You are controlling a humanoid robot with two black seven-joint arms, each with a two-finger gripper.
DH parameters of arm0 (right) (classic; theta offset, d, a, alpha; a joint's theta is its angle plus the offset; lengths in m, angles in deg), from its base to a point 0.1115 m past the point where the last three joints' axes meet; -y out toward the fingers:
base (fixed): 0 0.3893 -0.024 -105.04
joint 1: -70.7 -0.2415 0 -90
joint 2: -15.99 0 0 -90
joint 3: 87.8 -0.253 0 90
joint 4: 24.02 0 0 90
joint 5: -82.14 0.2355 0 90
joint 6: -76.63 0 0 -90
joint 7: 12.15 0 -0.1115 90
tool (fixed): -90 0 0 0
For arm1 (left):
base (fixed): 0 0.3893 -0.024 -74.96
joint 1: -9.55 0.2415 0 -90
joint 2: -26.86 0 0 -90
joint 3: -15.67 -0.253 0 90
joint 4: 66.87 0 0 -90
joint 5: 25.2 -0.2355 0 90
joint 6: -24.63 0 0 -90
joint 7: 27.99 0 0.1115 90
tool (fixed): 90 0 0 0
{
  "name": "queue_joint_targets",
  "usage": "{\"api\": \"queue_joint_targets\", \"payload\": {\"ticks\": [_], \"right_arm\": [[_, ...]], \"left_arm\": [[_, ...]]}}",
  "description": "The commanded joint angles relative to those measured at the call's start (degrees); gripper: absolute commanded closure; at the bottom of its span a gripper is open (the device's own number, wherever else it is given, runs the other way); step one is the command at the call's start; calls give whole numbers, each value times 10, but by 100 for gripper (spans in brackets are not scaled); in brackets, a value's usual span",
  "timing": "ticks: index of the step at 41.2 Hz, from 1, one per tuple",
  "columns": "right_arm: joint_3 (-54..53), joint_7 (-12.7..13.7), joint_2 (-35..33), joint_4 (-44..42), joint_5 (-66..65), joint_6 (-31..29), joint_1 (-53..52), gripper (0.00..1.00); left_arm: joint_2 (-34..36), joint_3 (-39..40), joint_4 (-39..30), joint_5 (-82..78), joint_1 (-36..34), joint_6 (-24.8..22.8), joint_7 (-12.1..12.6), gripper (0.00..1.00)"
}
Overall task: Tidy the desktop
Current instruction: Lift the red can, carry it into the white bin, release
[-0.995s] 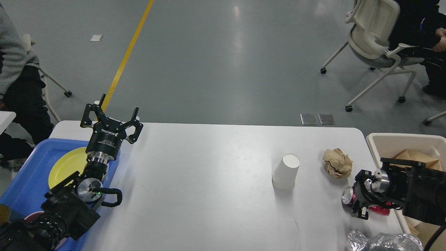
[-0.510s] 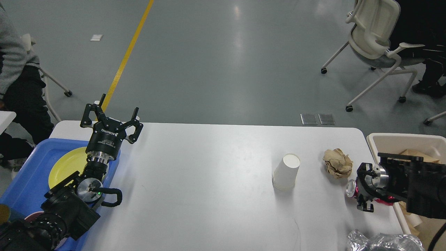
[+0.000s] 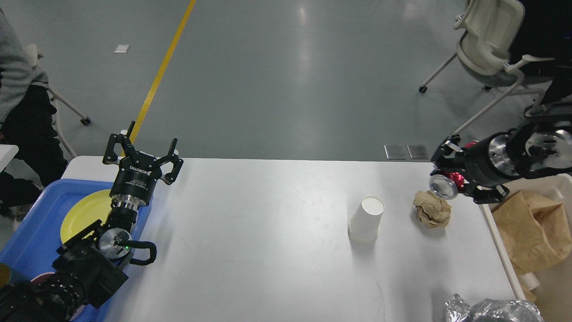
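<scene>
The white desktop (image 3: pixel 268 232) carries an upside-down white paper cup (image 3: pixel 367 220), a crumpled brown paper ball (image 3: pixel 431 208) and crumpled foil (image 3: pixel 487 310) at the front right edge. My right gripper (image 3: pixel 449 179) is shut on a red drink can (image 3: pixel 444 184) and holds it in the air above the desktop's far right corner, over the paper ball. My left gripper (image 3: pixel 144 154) is open and empty, fingers pointing level toward the far side, above the far left of the desktop beside the blue tray (image 3: pixel 31 232).
The blue tray holds a yellow plate (image 3: pixel 85 212). A beige bin (image 3: pixel 554 188) with brown paper (image 3: pixel 532 230) stands off the right edge. A person sits far left, and a white chair (image 3: pixel 491 40) stands far right on the grey floor.
My right gripper has lifted the red can from the desktop's right edge and carried it up and away, to above the paper ball. The left arm has not moved.
</scene>
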Motion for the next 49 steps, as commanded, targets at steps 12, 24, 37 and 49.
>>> {"api": "queue_joint_targets", "payload": {"ticks": [12, 24, 37, 49], "right_arm": [[52, -97, 195, 76, -12, -101, -109, 100], [90, -96, 172, 0, -17, 49, 21, 100], [133, -95, 113, -337, -26, 72, 310, 100], [117, -87, 128, -666, -12, 81, 598, 0]], "left_arm": [[0, 0, 0, 0, 0, 0, 0, 1], [0, 0, 0, 0, -1, 1, 0, 1], [0, -1, 0, 0, 0, 0, 0, 1], [0, 0, 0, 0, 0, 0, 0, 1]]}}
